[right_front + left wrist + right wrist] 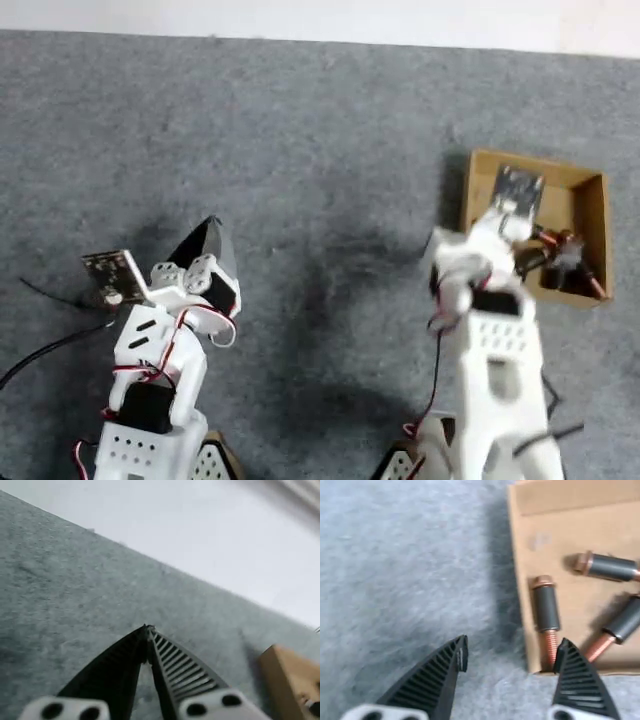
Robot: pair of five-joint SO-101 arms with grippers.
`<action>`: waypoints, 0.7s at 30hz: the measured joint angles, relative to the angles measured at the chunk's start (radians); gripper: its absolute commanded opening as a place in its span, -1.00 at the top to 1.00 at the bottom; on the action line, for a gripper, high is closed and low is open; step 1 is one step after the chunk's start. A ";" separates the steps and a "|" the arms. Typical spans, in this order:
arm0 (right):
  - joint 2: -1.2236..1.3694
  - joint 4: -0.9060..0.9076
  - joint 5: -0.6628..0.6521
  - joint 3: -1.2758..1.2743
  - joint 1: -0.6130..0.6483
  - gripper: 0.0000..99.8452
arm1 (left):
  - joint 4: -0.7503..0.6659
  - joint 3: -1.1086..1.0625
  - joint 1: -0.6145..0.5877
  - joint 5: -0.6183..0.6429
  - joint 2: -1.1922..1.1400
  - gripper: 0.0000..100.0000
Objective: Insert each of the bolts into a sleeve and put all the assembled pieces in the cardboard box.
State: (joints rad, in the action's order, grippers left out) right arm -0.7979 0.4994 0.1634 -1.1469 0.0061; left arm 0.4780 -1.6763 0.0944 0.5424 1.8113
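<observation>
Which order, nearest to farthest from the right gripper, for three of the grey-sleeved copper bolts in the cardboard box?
1. Wall-side bolt, near the cardboard box wall, by the right gripper.
2. Tilted bolt, beside it.
3. Far bolt, deepest inside.

Soft even light, faint diffuse shadows on grey mat (300, 120) beside cardboard box (560, 172)

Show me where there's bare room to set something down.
Bare: the grey felt mat between the left pincer and the brown cardboard box, and along its far side. Crowded: that box, holding several copper bolts in dark sleeves, right pincer open over its edge.
</observation>
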 measured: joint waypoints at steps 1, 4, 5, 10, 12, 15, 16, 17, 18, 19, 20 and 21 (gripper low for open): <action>-0.051 -0.035 0.000 -0.057 0.006 0.51 | 0.015 0.000 0.000 -0.026 0.000 0.98; -0.201 -0.130 0.000 -0.218 0.008 0.51 | 0.057 0.000 0.000 -0.084 0.000 0.98; -0.250 -0.152 0.000 -0.267 0.011 0.51 | 0.069 0.000 0.000 -0.100 0.000 0.98; -0.488 -0.186 0.000 -0.456 0.014 0.51 | 0.143 0.000 0.000 -0.183 0.000 0.98; -0.580 -0.187 0.000 -0.509 0.014 0.51 | 0.178 0.000 0.000 -0.229 0.000 0.98; -0.712 -0.189 0.002 -0.526 0.018 0.51 | 0.249 0.000 0.000 -0.295 0.000 0.98; -0.749 -0.189 0.003 -0.526 0.017 0.51 | 0.279 0.000 0.000 -0.319 0.000 0.98; -0.790 -0.187 0.003 -0.526 0.015 0.51 | 0.308 0.000 0.000 -0.339 0.000 0.98; -0.829 -0.175 0.003 -0.528 0.015 0.51 | 0.338 0.000 0.000 -0.354 0.000 0.98; -0.858 -0.146 0.003 -0.528 0.015 0.51 | 0.365 0.000 0.000 -0.367 0.000 0.98; -0.882 -0.109 0.003 -0.528 0.017 0.51 | 0.391 0.000 0.000 -0.370 0.000 0.98; -0.904 -0.071 0.003 -0.528 0.017 0.51 | 0.416 0.000 0.000 -0.373 0.000 0.98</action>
State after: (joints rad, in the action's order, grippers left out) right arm -1.7016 0.4289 0.1665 -1.6747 0.0230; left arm 0.8938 -1.6763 0.0944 0.1695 1.8113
